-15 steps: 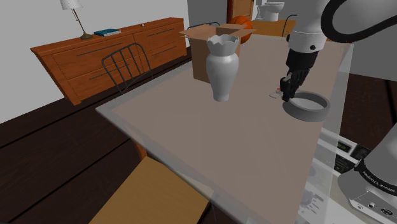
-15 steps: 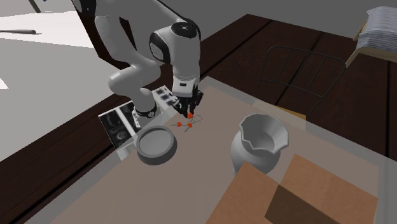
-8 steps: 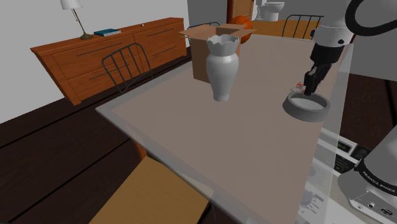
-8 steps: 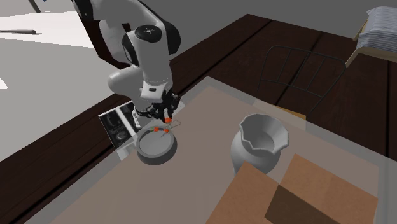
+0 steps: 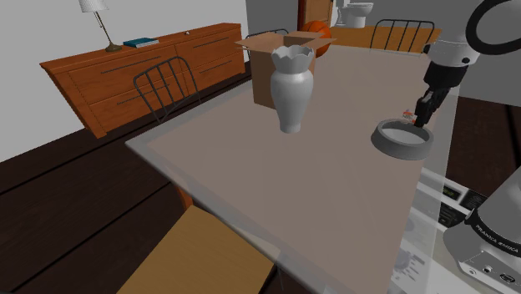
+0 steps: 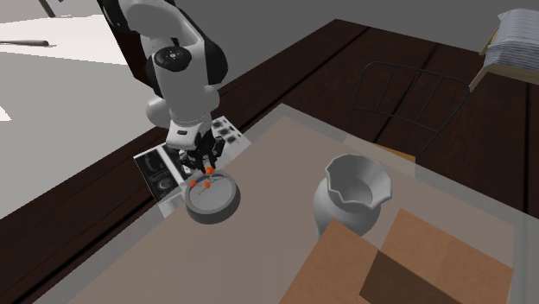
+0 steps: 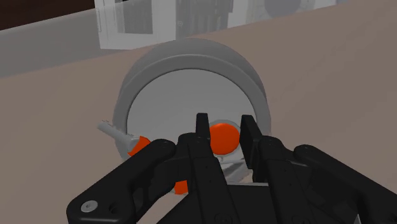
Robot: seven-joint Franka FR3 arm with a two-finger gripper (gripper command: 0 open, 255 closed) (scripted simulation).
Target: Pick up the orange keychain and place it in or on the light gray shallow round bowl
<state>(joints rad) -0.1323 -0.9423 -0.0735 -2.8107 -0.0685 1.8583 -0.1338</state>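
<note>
Over bowl (image 6: pixel 218 204), at its 11 o'clock rim in second exterior view: hand (image 6: pixel 200 174) clasps orange keychain (image 7: pixel 222 137); placing step; next move likely calls for centring, then letting go

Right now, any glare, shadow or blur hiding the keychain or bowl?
Wrist view: flat even light, no glare or blur; the gripper covers part of the orange keychain and grey bowl. Shoulder view: evenly lit, keychain tiny but sharp. Second exterior view: no cast shadows, both clear.

pale vase (image 5: pixel 292 88) – upright on table (image 5: pixel 317 192) | open cardboard box (image 5: pixel 259 68) just behind it | black chair (image 5: pixel 164 87) – beside table edge
</note>
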